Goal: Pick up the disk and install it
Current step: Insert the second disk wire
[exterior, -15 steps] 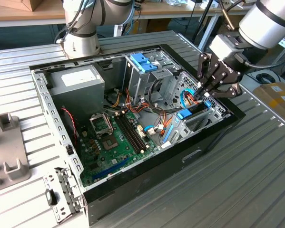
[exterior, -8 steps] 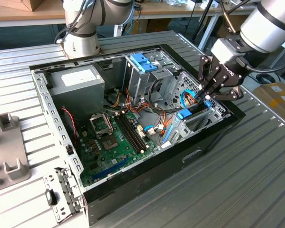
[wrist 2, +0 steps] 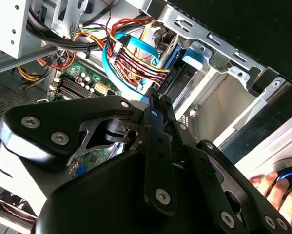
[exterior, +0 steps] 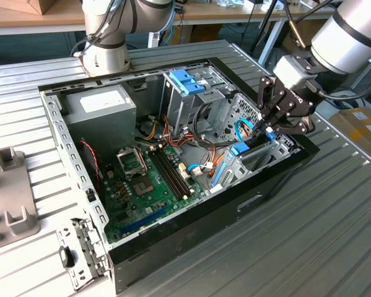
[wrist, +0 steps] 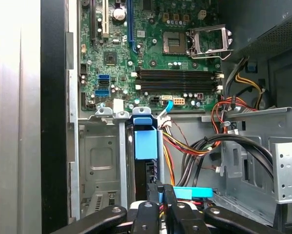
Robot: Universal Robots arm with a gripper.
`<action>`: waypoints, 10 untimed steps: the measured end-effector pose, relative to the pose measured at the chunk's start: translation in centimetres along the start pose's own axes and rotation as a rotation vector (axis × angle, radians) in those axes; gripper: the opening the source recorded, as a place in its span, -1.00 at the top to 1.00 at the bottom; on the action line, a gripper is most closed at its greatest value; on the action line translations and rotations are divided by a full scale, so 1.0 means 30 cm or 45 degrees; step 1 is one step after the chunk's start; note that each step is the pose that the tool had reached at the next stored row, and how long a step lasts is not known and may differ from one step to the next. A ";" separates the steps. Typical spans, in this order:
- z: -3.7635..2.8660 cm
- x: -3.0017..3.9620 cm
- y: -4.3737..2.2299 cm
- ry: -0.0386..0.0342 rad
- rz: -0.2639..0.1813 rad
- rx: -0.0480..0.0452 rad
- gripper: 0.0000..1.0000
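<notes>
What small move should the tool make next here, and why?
Probably a short, straight push deeper into the drive bay, judging from the first wrist view. The tool looks closed on the edge of the disk, which stands on edge between the bay's metal walls and seems not fully seated. Cables lie close beside it, so sideways motion looks risky.

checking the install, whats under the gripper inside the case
The gripper sits over the disk, standing on edge in its bay beside the motherboard. The disk's lower part is hidden by the bay.
</notes>
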State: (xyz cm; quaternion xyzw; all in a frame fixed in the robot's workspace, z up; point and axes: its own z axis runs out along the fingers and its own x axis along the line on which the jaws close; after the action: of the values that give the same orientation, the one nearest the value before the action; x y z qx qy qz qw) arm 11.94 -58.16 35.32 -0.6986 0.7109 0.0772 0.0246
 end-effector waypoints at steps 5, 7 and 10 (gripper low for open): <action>0.007 0.006 -0.001 -0.0009 0.000 0.000 0.68; 0.009 0.008 -0.001 -0.0009 0.000 0.000 0.68; 0.012 0.010 -0.001 -0.0007 0.000 0.000 0.68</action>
State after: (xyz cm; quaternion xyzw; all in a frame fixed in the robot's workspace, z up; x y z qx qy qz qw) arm 11.95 -58.40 34.93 -0.6986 0.7109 0.0775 0.0248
